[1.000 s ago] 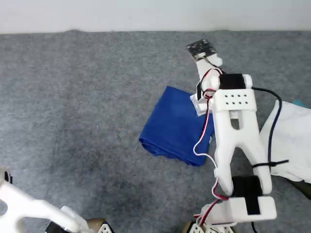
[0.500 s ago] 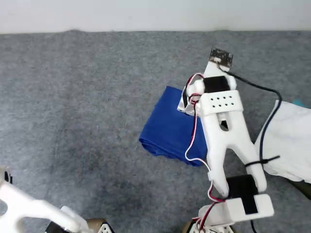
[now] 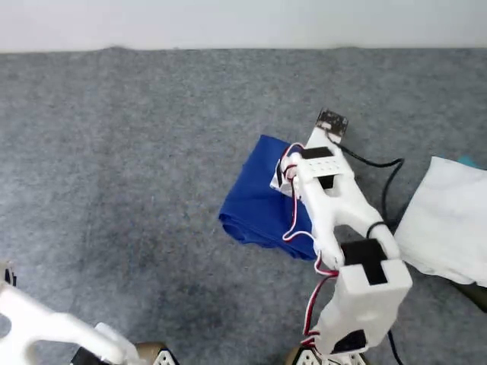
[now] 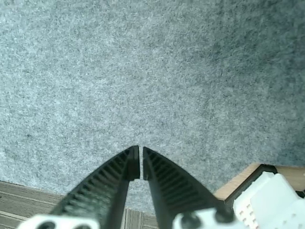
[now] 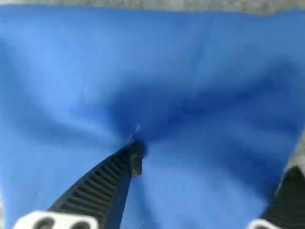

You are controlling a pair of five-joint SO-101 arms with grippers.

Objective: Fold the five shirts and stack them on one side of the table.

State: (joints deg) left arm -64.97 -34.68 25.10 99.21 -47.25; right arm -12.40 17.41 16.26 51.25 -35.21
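Right arm has dropped lower and pulled in over the blue shirt (image 3: 259,201) since a second ago. The right tool (image 5: 213,169) is spread wide, with one fingertip (image 5: 135,155) poking into the fabric right under it, gripping nothing. The white shirt (image 3: 449,220) lies well off to the side. The left tool (image 4: 141,164) is pinched together and empty, above grey tabletop (image 4: 190,71).
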